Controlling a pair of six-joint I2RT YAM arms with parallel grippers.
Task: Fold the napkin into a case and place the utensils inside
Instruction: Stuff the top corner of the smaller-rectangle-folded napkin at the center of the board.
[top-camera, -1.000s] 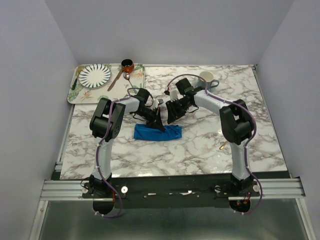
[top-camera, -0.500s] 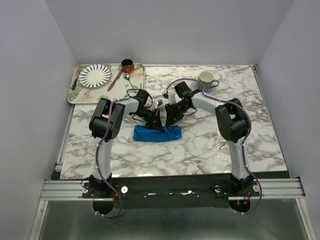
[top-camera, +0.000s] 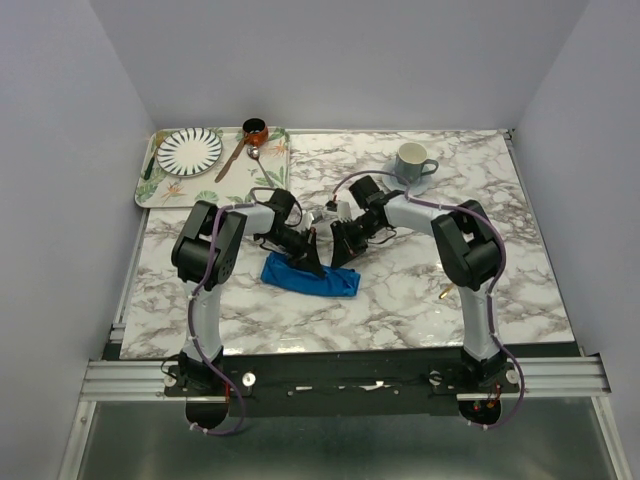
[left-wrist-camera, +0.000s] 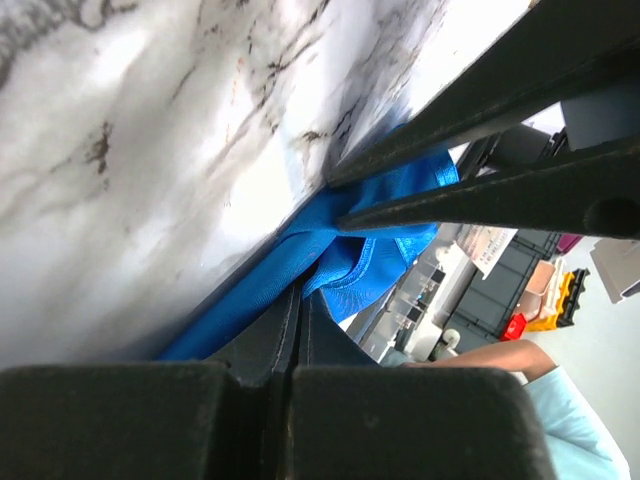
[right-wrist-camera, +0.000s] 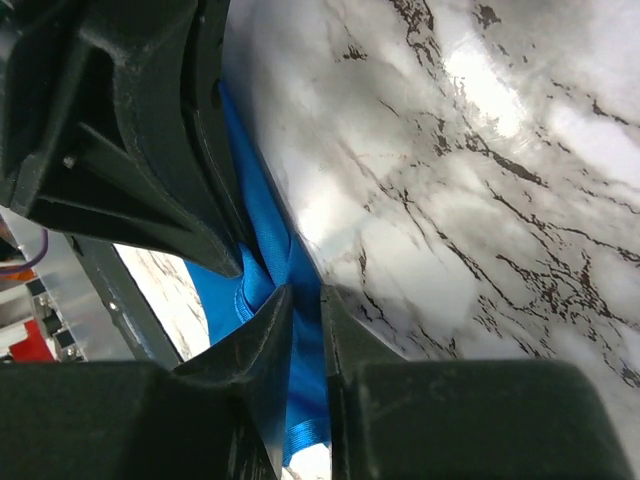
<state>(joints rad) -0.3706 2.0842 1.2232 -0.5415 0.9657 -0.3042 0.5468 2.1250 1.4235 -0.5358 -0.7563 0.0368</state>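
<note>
Napkin (top-camera: 310, 278), royal-blue cloth, soft, light and limp, lying folded into a long strip at the middle of the marble table (top-camera: 420, 290), likely best taken by its hem; left gripper (top-camera: 314, 258), arm bent low, pressed together on a far-edge fold, right gripper (top-camera: 340, 255) just beside, part open at the same edge.

There is one marble-patterned table (top-camera: 400, 300). Two robot arms stand at its near edge, the left arm (top-camera: 205, 250) and the right arm (top-camera: 470, 250). There is one blue napkin (top-camera: 312, 277). There is one tray (top-camera: 200, 187), and on it one striped plate (top-camera: 190, 150), one small brown pot (top-camera: 255, 129), one brown-handled spoon (top-camera: 238, 155) and one dark slim thing (top-camera: 148, 166) too small to name. There is one mug (top-camera: 411, 159). One gold utensil (top-camera: 443, 293) shows only in part.
</note>
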